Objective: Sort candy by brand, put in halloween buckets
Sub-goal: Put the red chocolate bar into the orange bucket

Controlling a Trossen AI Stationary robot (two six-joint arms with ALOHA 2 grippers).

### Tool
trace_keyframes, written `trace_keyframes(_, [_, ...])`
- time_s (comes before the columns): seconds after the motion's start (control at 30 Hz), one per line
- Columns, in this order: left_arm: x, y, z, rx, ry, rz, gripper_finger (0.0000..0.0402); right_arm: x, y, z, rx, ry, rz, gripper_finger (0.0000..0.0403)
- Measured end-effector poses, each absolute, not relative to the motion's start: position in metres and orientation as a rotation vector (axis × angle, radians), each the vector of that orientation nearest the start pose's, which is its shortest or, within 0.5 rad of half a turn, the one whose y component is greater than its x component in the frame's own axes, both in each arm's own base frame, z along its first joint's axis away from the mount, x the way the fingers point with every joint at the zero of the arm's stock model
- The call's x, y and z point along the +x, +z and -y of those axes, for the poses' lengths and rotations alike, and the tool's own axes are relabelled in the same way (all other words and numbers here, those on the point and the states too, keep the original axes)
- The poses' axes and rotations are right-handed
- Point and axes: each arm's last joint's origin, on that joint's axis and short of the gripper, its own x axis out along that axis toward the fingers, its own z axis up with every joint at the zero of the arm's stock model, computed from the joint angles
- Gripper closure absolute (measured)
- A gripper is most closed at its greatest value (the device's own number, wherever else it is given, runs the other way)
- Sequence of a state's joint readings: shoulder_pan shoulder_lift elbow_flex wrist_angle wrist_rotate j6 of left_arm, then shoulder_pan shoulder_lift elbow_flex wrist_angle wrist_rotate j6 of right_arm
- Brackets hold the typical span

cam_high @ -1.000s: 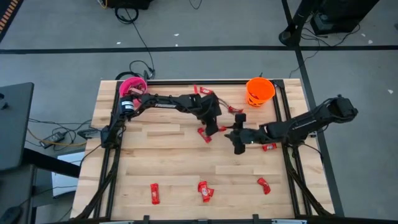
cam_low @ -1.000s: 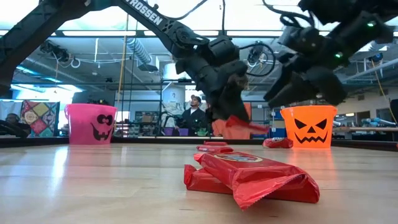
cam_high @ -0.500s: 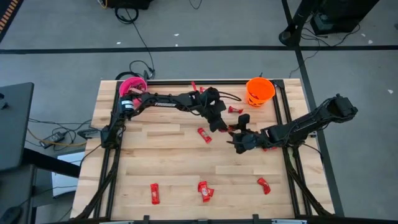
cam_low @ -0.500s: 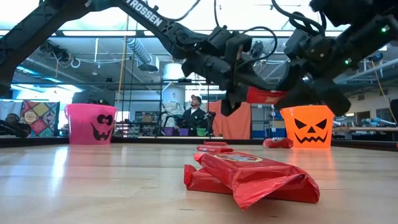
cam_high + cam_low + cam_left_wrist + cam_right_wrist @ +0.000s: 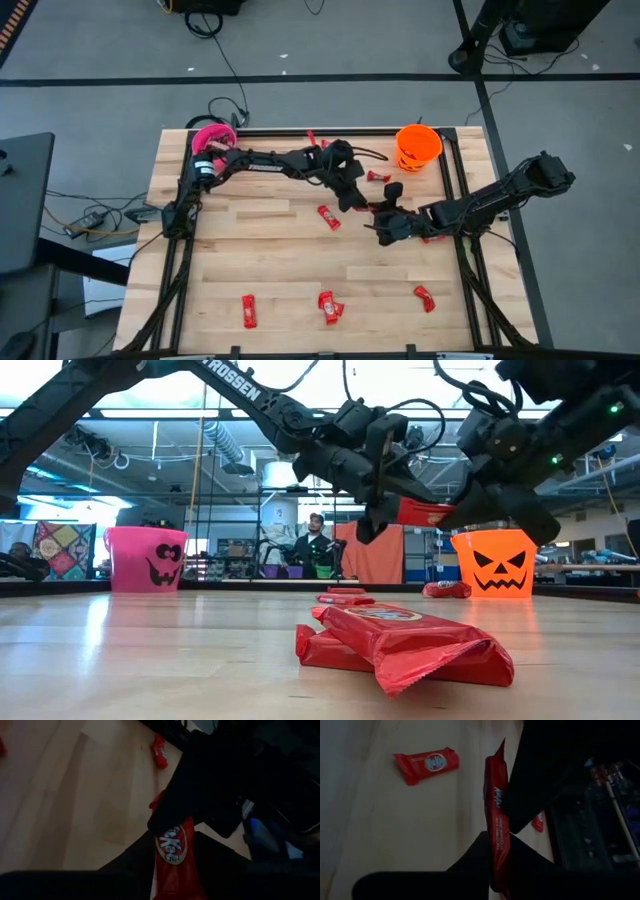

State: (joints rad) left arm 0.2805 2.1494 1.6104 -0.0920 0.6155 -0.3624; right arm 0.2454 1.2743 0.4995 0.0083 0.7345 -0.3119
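Two arms meet mid-table above the wood table [image 5: 250, 260]; orange bucket [image 5: 418, 146] at far right corner, pink bucket [image 5: 211, 138] far left. Left gripper [image 5: 352, 200] and right gripper [image 5: 385, 222] both clamp one red candy bar [image 5: 420, 513] in the air. Other red bars [image 5: 329, 306] lie scattered.

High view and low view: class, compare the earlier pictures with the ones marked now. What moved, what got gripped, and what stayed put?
The left pincer lifted its red candy bar off the table towards the right pincer, which moved in and closed on the bar's other end; both now hold it in mid-air. The pink bucket, orange bucket and loose bars on the table stayed put.
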Motion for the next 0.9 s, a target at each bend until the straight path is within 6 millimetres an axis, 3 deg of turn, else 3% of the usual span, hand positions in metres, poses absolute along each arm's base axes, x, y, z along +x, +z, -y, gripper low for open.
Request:
trace_keyframes(0.1, [0.462,0.197,-0.129,-0.584,-0.191,-0.611,0.0249,0.222,0.166,-0.031,-0.656,-0.428,-0.765,0.0362])
trace_keyframes(0.23, [0.45,0.195,-0.164,-0.578,-0.134,-0.602,0.0222,0.219,0.168,-0.022,-0.66,-0.5,-0.793,0.0358])
trace_keyframes(0.4, [0.428,0.193,-0.205,-0.507,-0.081,-0.658,0.0206,0.213,0.178,-0.013,-0.523,-0.561,-0.755,0.0348])
trace_keyframes(0.57, [0.41,0.198,-0.236,-0.347,0.106,-0.749,0.0206,0.199,0.197,0.006,-0.387,-0.675,-0.687,0.0359])
trace_keyframes(0.7, [0.404,0.199,-0.247,-0.172,0.278,-0.837,0.0206,0.185,0.215,0.026,-0.272,-0.799,-0.6,0.0355])
trace_keyframes(0.9, [0.392,0.194,-0.254,-0.097,0.284,-0.939,0.0206,0.157,0.232,0.056,-0.142,-1.027,-0.597,0.0353])
